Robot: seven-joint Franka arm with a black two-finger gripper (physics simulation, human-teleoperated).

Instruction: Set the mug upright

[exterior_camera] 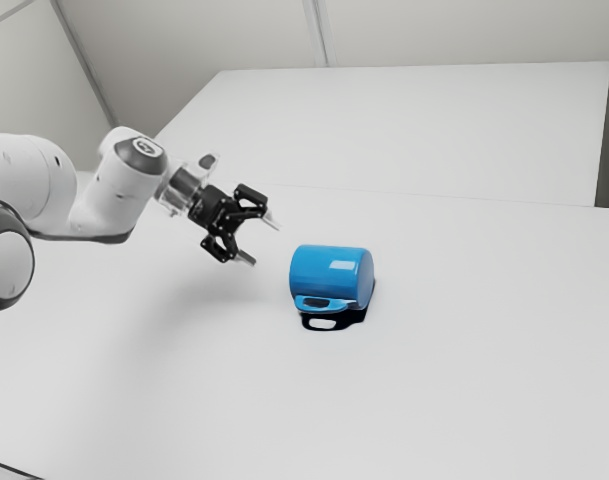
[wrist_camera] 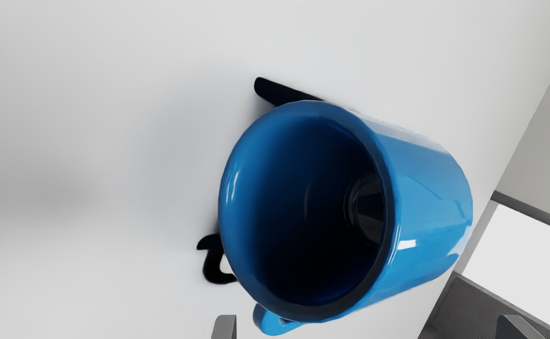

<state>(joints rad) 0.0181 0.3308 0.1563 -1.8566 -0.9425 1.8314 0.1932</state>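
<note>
Glossy blue cylindrical mug [exterior_camera: 330, 273], sideways.

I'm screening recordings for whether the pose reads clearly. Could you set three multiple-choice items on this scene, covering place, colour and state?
1. Where is the mug in the exterior view?
A) to the left of the jaws
B) to the right of the jaws
C) between the jaws

2. What colour is its handle?
A) white
B) black
C) blue

3. How is the mug posed?
A) on its side
B) upright
C) upside down

1 B: it lies past the open jaws, toward the exterior view's right.
2 C: the handle matches the blue body; the black shape beside it is shadow.
3 A: its curved wall is down on the table, and its mouth faces the jaws.
</note>
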